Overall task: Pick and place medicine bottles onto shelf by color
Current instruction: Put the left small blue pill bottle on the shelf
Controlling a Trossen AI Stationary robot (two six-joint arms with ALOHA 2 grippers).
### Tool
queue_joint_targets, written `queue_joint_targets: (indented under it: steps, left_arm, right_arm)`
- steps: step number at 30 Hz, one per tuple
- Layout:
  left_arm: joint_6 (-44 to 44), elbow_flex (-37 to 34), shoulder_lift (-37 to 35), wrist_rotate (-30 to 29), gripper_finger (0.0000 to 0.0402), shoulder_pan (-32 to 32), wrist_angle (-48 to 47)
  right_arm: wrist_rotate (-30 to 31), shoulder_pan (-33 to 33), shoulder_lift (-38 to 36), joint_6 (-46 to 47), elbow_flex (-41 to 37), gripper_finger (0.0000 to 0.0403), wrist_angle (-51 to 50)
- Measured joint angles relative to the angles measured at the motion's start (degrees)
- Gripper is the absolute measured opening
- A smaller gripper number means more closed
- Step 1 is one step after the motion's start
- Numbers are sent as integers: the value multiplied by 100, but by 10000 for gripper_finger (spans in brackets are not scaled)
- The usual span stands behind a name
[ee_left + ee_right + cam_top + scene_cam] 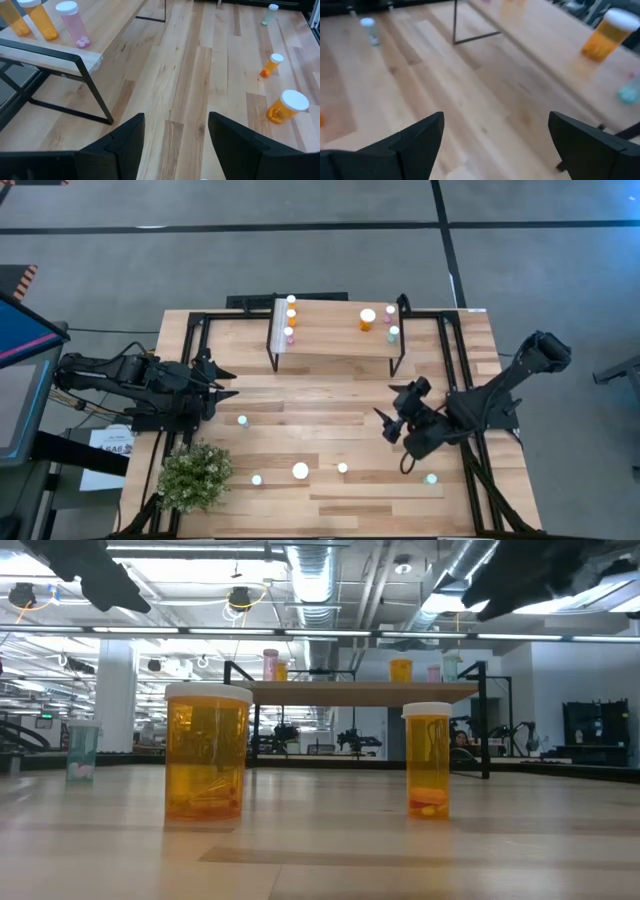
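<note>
1. Dark and two-fingered, the left tool (228, 384) hangs above the worktop (330, 505) near its left edge; its fingers (125, 145) stand apart with bare planks between them, holding and touching nothing.
2. The right tool (388, 425) hovers right of centre, in front of the shelf (330, 335); its fingers (420, 137) are spread wide and empty, clear of every bottle.
3. On the shelf six medicine bottles can be counted from above: three in a row at its left end, of which two orange ones (30, 17) and a pink one (74, 24) show in the left wrist view, and three near its right end, namely a larger orange bottle (368, 319), a pink one (389, 313) and a pale green one (394, 334).
4. On the worktop five more stand upright and well apart: a pale green one (242, 420) near the left tool, another pale green (257, 479), a large orange bottle (300, 471), a small orange bottle (342, 468) and a pale green one (431, 478) at the right.
5. A small green plant (195, 473) sits at the worktop's front left corner.
6. The left arm reaches in level from the left side, its tool pointing right. The right arm slants in from the right rear, bent at the elbow, its tool pointing left and back.
</note>
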Motion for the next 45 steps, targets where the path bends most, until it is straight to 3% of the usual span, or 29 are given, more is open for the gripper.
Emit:
queue_joint_targets:
  steps: [9, 18, 25, 28, 30, 34, 37, 41, 45]
  left_arm:
    - [0, 0, 2, 1, 206, 0, -2]
    - [-460, 0, 2, -48, 206, -1, 28]
    - [-1242, -44, 2, -1108, 206, -1, 501]
    - [-1900, -44, 117, -1727, 206, 1, 633]
    - [-2403, -45, 237, -1830, 206, 1, 619]
    - [-2447, -27, 741, -1505, 206, 31, 946]
    - [-1928, 31, 1245, -797, 206, 33, 937]
    - [-1963, 301, 1850, -51, 206, 150, 730]
    - [-2428, 598, 2329, 78, 206, 203, 133]
  right_arm:
    - [47, -14, 2, -1515, 2, 377, 1158]
    - [49, 123, 2, -1807, 2, 377, 1317]
    - [49, 117, 2, -1804, 2, 377, 1317]
    - [49, 117, 2, -1805, 2, 377, 1317]
    - [49, 117, 2, -1827, 2, 377, 1317]
    - [51, 117, 2, -1878, 2, 377, 1317]
    - [51, 117, 2, -1981, 2, 377, 1319]
    - [51, 117, 2, -2004, 2, 377, 1317]
    - [51, 117, 2, -2106, 2, 377, 1319]
